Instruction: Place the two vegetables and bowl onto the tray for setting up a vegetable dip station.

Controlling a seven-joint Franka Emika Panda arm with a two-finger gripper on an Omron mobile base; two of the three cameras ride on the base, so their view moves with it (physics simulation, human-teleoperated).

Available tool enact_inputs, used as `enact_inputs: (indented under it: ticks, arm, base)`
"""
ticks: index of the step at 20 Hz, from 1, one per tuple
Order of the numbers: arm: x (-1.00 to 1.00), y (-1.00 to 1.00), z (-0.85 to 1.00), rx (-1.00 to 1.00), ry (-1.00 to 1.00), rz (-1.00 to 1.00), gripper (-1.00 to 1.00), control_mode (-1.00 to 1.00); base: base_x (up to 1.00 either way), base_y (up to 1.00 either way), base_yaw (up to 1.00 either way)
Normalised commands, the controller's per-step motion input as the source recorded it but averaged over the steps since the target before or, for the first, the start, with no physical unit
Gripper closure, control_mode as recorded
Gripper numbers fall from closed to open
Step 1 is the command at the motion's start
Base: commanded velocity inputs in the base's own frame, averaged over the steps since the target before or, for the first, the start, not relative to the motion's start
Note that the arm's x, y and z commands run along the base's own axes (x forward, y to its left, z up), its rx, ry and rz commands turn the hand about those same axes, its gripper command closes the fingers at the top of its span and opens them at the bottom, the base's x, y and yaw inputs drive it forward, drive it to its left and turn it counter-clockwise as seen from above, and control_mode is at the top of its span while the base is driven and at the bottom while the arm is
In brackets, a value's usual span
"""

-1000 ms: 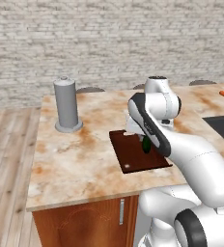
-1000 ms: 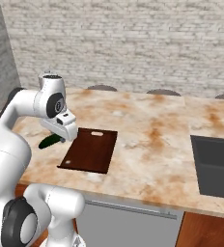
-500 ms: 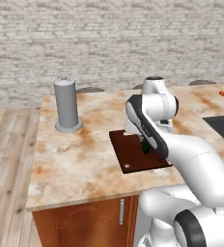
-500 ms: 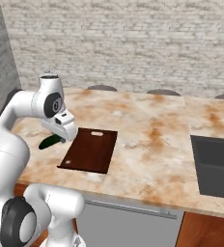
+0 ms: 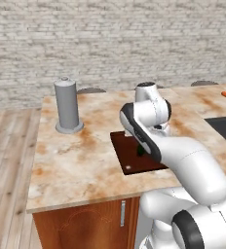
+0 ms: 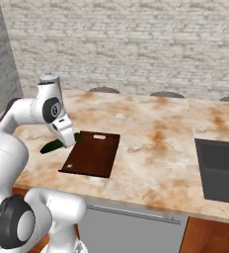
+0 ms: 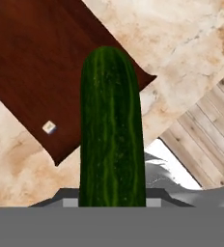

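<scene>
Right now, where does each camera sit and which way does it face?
Left base view: behind the arm's left, facing forward-down over the counter; arm rises lower right.
Right base view: behind its right, same counter; arm lower left, tool holding the cucumber.
Hand view: on the hand, looking along the cucumber at the tray.
All share tray and cucumber.

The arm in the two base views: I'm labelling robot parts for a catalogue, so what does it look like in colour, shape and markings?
The smooth white arm with rounded, tube-like links has dark grey to black rings at its joints, one large dark disc on the lower joint and a round dark cap at the upper one. Its white hand with the gripper is blocky. No cables or lettering are visible.
</scene>
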Motion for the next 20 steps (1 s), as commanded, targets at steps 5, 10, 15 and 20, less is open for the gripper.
enact_inputs:
  ticks: [5, 10, 15, 20]
  arm:
    - [0.18, 0.00, -0.30, 0.00, -0.15, -0.34, 1.00, -1.00]
    - [0.15, -0.01, -0.34, 0.00, -0.17, -0.34, 1.00, -1.00]
    - [0.21, -0.04, -0.32, 0.00, -0.04, -0.32, 1.00, -1.00]
    - [0.25, -0.16, -0.23, 0.03, 0.00, -0.24, 1.00, -1.00]
  base:
    - [0.00, 0.00, 0.00]
    - [0.00, 0.00, 0.00]
    - [0.00, 0.00, 0.00]
    - [0.00, 0.00, 0.00]
